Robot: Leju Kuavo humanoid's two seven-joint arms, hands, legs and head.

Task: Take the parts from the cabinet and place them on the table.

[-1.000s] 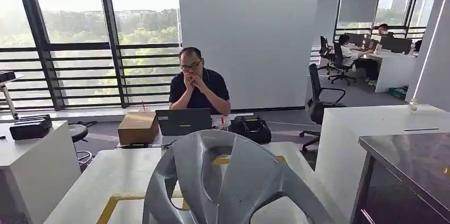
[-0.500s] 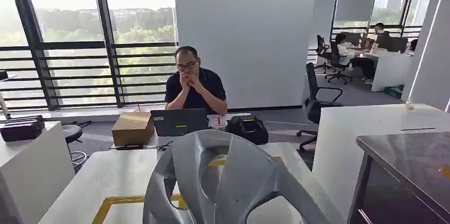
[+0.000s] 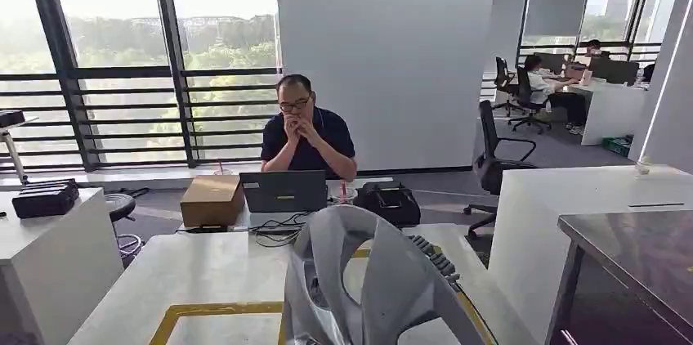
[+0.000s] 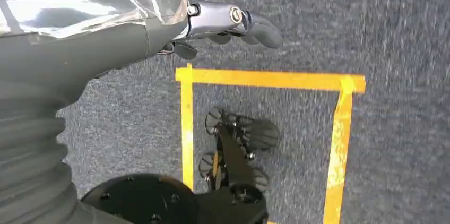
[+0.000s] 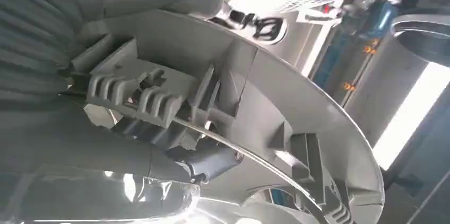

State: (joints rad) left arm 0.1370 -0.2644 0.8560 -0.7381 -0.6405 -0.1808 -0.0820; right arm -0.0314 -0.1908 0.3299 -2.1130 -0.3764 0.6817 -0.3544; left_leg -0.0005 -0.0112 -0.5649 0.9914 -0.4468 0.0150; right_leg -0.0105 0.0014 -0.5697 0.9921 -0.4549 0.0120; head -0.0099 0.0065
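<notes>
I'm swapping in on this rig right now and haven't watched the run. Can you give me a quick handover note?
Right robot hand: grips the grey wheel cover at its ribbed back side, holding it up over the near edge of the white table.
Left robot hand: holds nothing, fingers loosely curled, hanging over grey carpet marked with yellow tape.
Done: one wheel cover is out of the cabinet and carried to the table.
Left: set it down on the table, inside the yellow-taped square if that is the spot, then let go. Whether more parts remain in the cabinet cannot be told.

Left hand (image 4: 233, 22) hangs empty above yellow floor tape (image 4: 265, 79).
</notes>
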